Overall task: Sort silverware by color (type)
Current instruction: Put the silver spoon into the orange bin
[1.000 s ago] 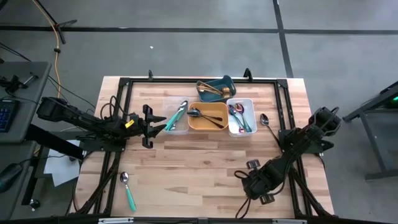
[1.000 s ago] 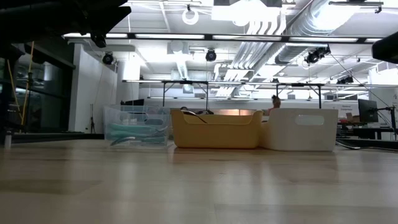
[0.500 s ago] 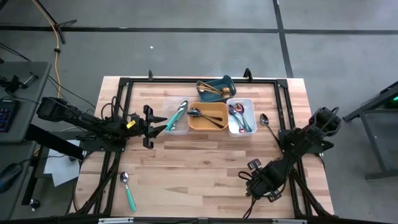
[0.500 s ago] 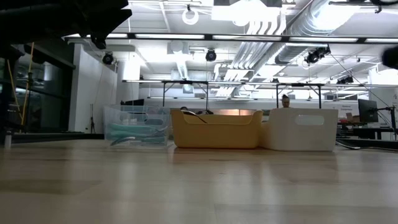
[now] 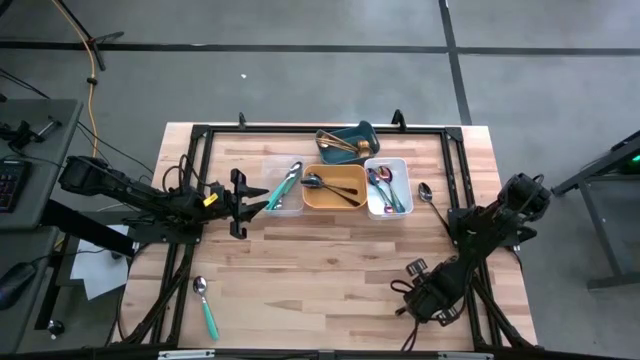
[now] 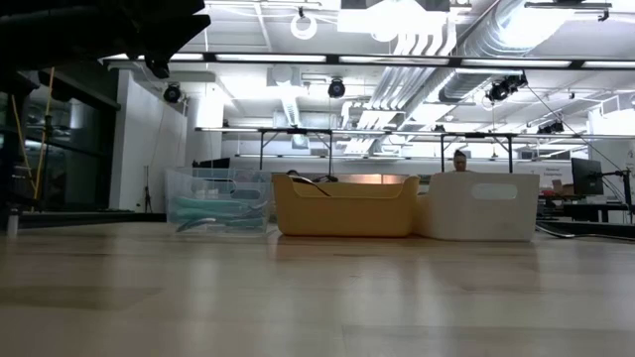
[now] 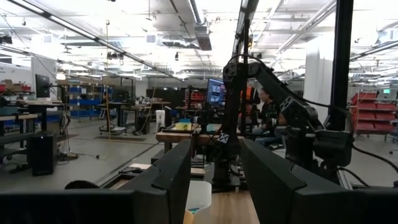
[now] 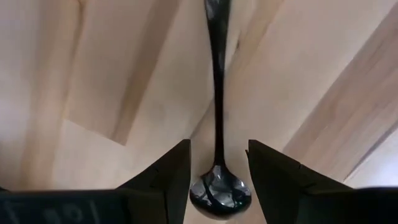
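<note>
Evenly and brightly lit from overhead in the high view; soft, short shadows under the arms and beside the trays, no harsh glare on the wooden table (image 5: 330, 260). In the low view, strong white glare from ceiling light strips (image 6: 397, 61), blown out near the top; the near tabletop blurred, the clear bin (image 6: 218, 201), yellow tray (image 6: 345, 206) and white tray (image 6: 481, 206) sharper. In the left wrist view, dark, underexposed fingers (image 7: 171, 183) against a bright hall, slightly soft throughout. In the right wrist view, warm, bright wood, a black spoon (image 8: 217, 124) with mottled reflections in its bowl, fingers (image 8: 171, 171) out of focus.
</note>
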Controlling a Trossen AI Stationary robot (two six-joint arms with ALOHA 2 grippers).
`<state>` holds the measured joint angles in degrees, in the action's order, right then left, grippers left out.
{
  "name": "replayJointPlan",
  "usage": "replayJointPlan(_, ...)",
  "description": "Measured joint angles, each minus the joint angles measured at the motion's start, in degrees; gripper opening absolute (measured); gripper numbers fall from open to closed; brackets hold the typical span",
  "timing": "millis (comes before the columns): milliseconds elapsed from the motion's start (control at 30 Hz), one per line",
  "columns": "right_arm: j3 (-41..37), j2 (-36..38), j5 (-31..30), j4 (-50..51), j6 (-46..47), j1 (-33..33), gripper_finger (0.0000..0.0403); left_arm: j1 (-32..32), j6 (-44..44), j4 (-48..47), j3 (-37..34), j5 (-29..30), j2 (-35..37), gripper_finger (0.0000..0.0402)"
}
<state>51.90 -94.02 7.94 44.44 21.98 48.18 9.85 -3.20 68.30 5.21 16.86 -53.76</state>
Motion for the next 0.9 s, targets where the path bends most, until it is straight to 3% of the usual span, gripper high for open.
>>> replayJointPlan(767,-1.5,0.0,-2.0,-1.7,2.4,0.0,0.0154,0.0,0.0,0.1,0.0,0.0,0.0,0.0133)
replayJointPlan(900,-3.8,0.0,-1.9,-6.3,4.0,0.0,0.0154,0.0,0.0,0.2,0.0,0.0,0.0,0.0134)
